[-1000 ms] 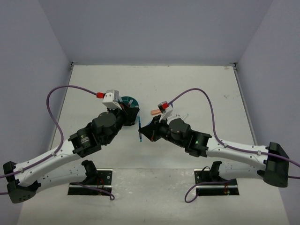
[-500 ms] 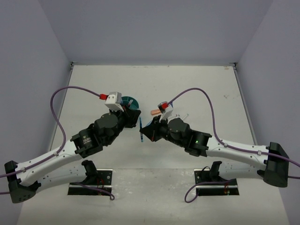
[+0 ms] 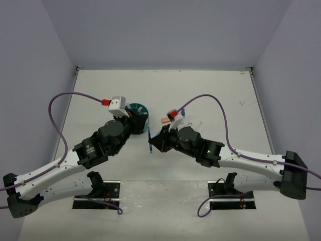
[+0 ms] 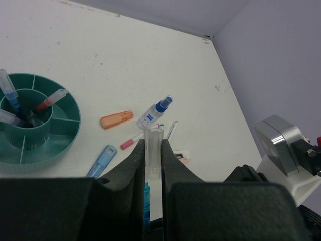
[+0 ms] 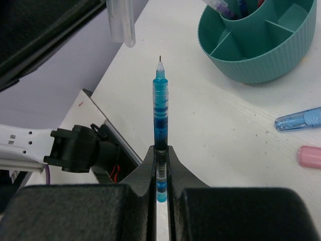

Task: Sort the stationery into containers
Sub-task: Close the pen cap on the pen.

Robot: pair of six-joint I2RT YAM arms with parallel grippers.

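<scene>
The left pincer (image 4: 154, 148) holds one clear cap (image 4: 154, 138) low in the middle, the right pincer (image 5: 161, 153) holds one blue pen (image 5: 160, 100) tip-up, and one teal holder (image 4: 55, 155) sits at the far left.

The left arm (image 3: 60, 168) and right arm (image 3: 251, 161) had white links joined by rounded black motor housings, one on the left bearing a circular printed label (image 3: 90, 149). A purple cable (image 3: 56, 109) looped from each forearm to a white camera block (image 3: 119, 104) with a red plug (image 3: 106, 102) just behind the hand. The left hand (image 4: 153, 146) and right hand (image 5: 161, 149) had matte black, wedge-shaped fingers. Each arm stood on a black base plate (image 3: 111, 191).
</scene>
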